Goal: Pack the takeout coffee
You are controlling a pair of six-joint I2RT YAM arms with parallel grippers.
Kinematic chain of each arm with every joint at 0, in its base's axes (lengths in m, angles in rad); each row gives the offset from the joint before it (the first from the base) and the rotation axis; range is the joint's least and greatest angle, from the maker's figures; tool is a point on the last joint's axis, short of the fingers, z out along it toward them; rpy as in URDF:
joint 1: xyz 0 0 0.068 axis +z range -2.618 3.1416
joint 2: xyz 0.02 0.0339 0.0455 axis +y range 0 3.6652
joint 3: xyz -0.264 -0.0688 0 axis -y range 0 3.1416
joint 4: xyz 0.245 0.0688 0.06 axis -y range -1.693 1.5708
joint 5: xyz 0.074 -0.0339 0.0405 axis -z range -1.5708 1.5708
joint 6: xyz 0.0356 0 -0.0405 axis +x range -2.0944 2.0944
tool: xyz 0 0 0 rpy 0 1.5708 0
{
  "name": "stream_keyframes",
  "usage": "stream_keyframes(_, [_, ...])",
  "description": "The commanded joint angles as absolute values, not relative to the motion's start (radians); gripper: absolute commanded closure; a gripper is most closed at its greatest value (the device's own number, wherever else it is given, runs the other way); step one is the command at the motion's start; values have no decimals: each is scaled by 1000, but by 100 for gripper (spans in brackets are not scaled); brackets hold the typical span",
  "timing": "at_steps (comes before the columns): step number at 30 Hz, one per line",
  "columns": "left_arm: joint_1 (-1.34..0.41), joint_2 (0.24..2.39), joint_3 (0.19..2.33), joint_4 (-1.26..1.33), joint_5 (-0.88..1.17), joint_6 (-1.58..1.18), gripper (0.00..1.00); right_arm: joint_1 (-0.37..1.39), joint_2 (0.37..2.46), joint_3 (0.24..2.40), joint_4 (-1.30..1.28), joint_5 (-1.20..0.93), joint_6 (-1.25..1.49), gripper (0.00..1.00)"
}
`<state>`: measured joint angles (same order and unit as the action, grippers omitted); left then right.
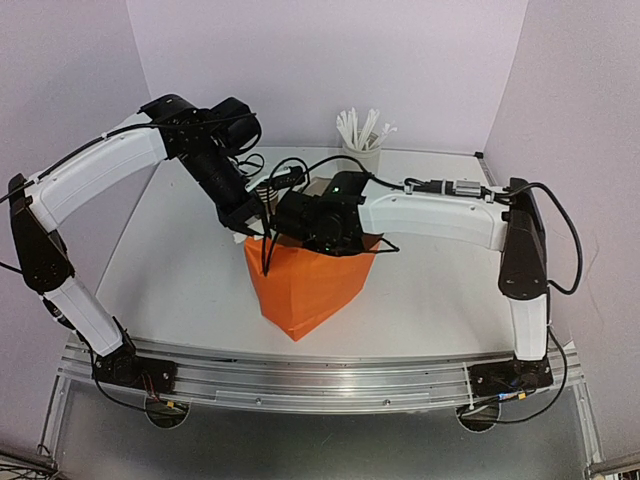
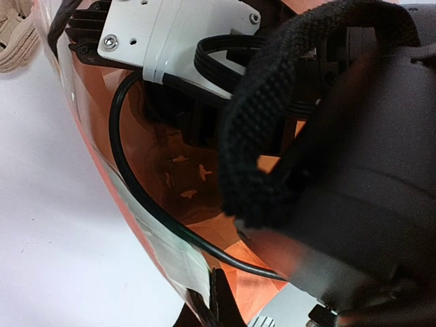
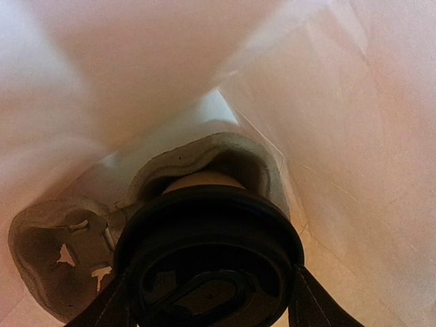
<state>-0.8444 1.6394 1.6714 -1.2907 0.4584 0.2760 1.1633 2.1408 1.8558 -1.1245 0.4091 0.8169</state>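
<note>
Ok, right gripper (image 3: 211,303) is down inside the orange bag (image 1: 305,285), fingers (image 3: 310,306) gripping the takeout coffee (image 3: 211,225) on 2 sides below its black lid. Cup sits at 1 pocket of the pulp carrier (image 3: 48,252) on the bag floor; can't tell if seated. Left gripper (image 1: 245,222) clenched on the bag's left rim.

The coffee (image 3: 210,253) is standing upright, deep inside the orange bag (image 1: 310,285) at the middle of the table. It is showing from straight above: its black dome lid (image 3: 170,228) is filling the near part of the right wrist view, and a sliver of brown cup is peeking out beyond the lid's rim. The fingers (image 3: 310,303) of the right gripper (image 3: 210,300) are pressing the cup below the lid on two opposite sides. The cup is sitting at one pocket of the pulp carrier (image 3: 51,248); how fully is unclear.
</note>
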Motion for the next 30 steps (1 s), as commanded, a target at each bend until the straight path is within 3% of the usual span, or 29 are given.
stream_keyframes(1, [-865, 1608, 1658, -1305, 498, 304, 100, 1134, 2286, 1754, -1154, 245, 829, 68])
stream_keyframes(4, [-865, 1607, 1657, -1303, 498, 301, 100, 1134, 2250, 1791, -1163, 279, 807, 54])
stream_keyframes(11, [-865, 1613, 1656, -1308, 488, 303, 100, 1134, 2145, 1898, -1215, 366, 768, 41])
stream_keyframes(17, [-865, 1616, 1654, -1315, 480, 308, 100, 1134, 2063, 1939, -1239, 432, 775, 10])
stream_keyframes(30, [-865, 1623, 1666, -1336, 449, 324, 100, 1149, 1966, 2020, -1238, 501, 708, 5])
